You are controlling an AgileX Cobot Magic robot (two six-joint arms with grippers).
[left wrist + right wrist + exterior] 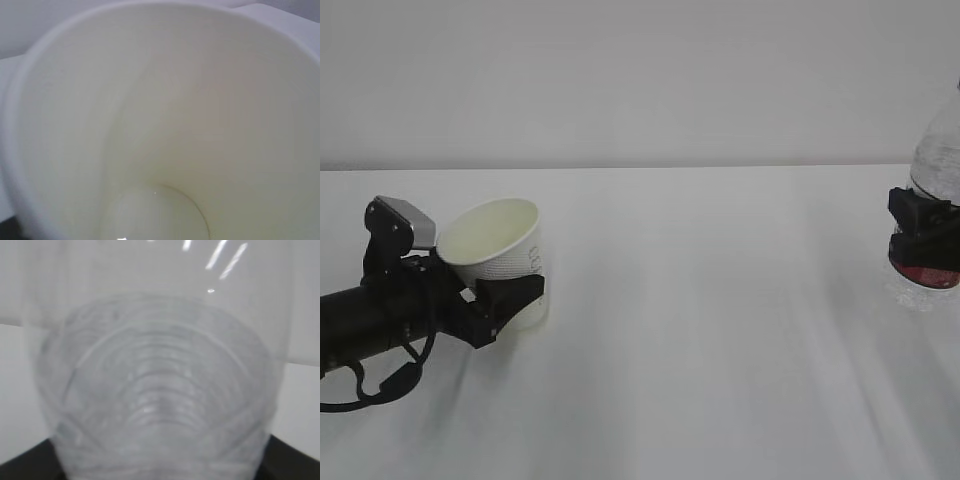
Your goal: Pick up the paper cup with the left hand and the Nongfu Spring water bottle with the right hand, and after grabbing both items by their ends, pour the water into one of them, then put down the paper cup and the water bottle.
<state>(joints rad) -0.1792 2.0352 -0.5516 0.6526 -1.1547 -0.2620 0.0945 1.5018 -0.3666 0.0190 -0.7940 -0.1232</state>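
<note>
White paper cup (pixel 498 250) sits tilted between the fingers of the left hand (pixel 505 297), which pinches its lower wall. The right hand (pixel 923 238) clamps the Nongfu Spring water bottle (pixel 938 160) at its label.

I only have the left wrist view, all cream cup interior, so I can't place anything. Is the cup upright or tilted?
Observer: Tilted. In the exterior view the paper cup leans with its mouth toward the left tool, which grips its lower part.
Operator: Where is the bottle?
Observer: Far right edge; the Nongfu Spring water bottle stands upright, well apart from the cup.
Operator: Is it gripped?
Observer: Yes, the right tool clamps it around the red label.
</note>
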